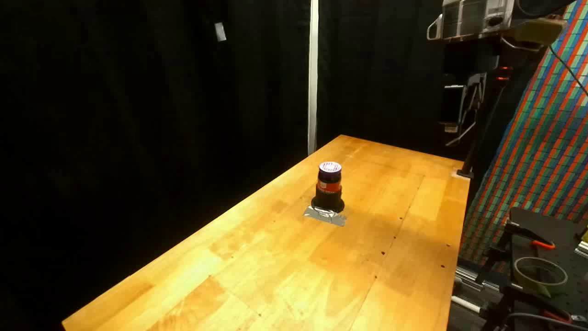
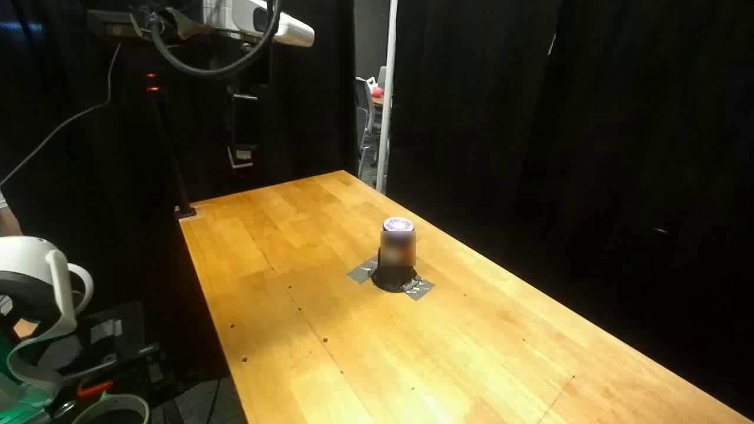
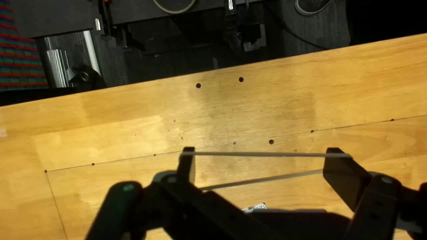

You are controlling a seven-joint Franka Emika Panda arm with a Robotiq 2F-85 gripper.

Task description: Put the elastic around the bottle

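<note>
Likely step: bringing the stretched elastic (image 3: 253,154) to the bottle (image 1: 329,186)
The gripper (image 3: 260,161) stands spread inside it; the bottle is upright on the tabletop (image 1: 285,257), nearer the long edge by the black curtain (image 1: 161,115). Next, likely: centre the elastic above the bottle, then lower.
</note>
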